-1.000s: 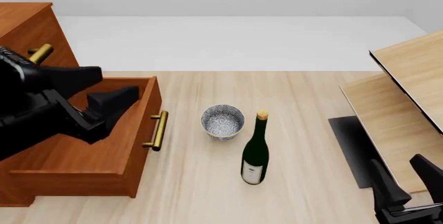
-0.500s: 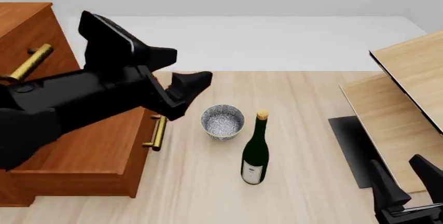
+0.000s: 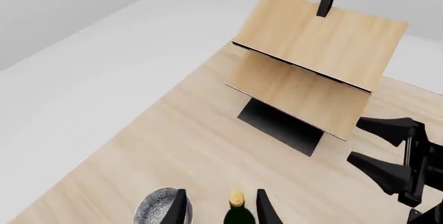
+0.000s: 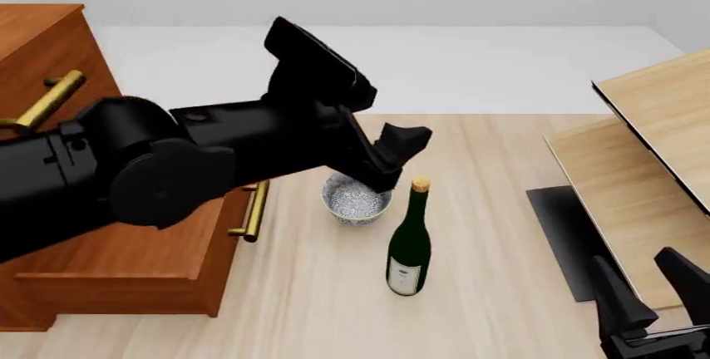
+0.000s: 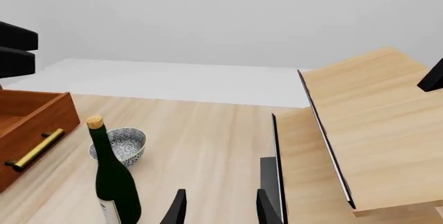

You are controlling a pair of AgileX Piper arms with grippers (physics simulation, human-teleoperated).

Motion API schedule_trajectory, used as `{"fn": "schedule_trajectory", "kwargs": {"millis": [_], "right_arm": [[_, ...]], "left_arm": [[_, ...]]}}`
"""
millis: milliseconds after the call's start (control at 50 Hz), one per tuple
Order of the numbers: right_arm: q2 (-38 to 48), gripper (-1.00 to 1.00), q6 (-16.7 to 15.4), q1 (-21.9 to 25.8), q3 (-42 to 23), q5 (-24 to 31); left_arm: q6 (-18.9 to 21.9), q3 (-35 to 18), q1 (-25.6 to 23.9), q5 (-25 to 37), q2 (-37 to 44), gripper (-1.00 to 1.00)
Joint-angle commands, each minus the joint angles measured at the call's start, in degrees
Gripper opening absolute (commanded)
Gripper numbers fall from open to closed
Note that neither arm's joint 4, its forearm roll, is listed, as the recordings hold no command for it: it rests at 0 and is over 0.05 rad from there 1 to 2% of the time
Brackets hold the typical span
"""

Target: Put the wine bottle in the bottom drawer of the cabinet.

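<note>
Left gripper [image 4: 391, 158]: jaws spread, nothing between them; in its wrist view the two fingers [image 3: 173, 209] flank the cork, above and apart from it. From the front I see the left arm slung across the desk [image 4: 477, 151], its gripper hanging just above the speckled bowl [image 4: 355, 199] and near the bottle top.

Far left: cabinet [image 4: 39, 51], reddish-brown wood. Bottom drawer [image 4: 133, 247] stands pulled out, open box facing up, brass bar handle [image 4: 256, 211] on its front. One upper handle [image 4: 46, 98] shows above it.

Centre: wine bottle [image 4: 410, 241] upright on the desk, just right of the bowl, near it but apart, well clear of the drawer.

Handling, my judgement: glass, rigid, smooth, likely slippery and breakable if tipped; tall and narrow, so it may topple on a side nudge. I would close on the neck just under the cork, or on the shoulder, squarely.

Label: white patch [image 4: 406, 277] near the base; printing too small to read. No brand legible.

Right: pale wooden furniture [image 4: 649, 126] with black edges. Right gripper [image 4: 654, 292] low at the near right, jaws parted, holding nothing.
</note>
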Motion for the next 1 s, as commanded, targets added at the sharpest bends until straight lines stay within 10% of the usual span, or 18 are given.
{"fn": "schedule_trajectory", "kwargs": {"millis": [20,1000], "right_arm": [[-0.4,1.00,0.1,0.0,0.0,0.4],[-1.1,1.00,-0.3,0.3,0.0,1.3]], "left_arm": [[0.8,-1.8,-0.8,-1.1,3.8,1.00],[-2.1,6.2,-2.7,-11.6,9.8,1.00]]}}
